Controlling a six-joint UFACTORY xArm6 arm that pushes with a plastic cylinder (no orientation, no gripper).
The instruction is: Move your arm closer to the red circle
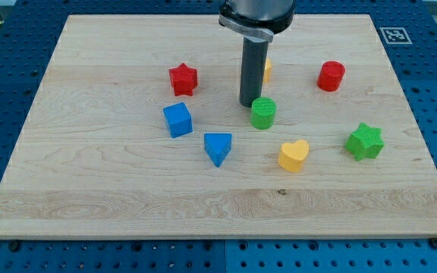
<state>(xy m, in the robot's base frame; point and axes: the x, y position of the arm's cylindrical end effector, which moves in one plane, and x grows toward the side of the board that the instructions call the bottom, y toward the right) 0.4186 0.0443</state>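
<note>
The red circle (330, 76) is a short red cylinder standing on the wooden board at the view's upper right. My tip (249, 104) rests on the board near the centre, well to the left of the red circle and slightly lower in the view. The tip is right beside the green cylinder (263, 113), at its upper left; I cannot tell if they touch. A yellow block (267, 70) is mostly hidden behind the rod.
A red star (183, 79) lies at the upper left of the tip. A blue cube (177, 120) and a blue triangle (218, 147) lie to the lower left. A yellow heart (293, 155) and a green star (365, 142) lie to the lower right. The board's edge (226, 238) runs along the bottom.
</note>
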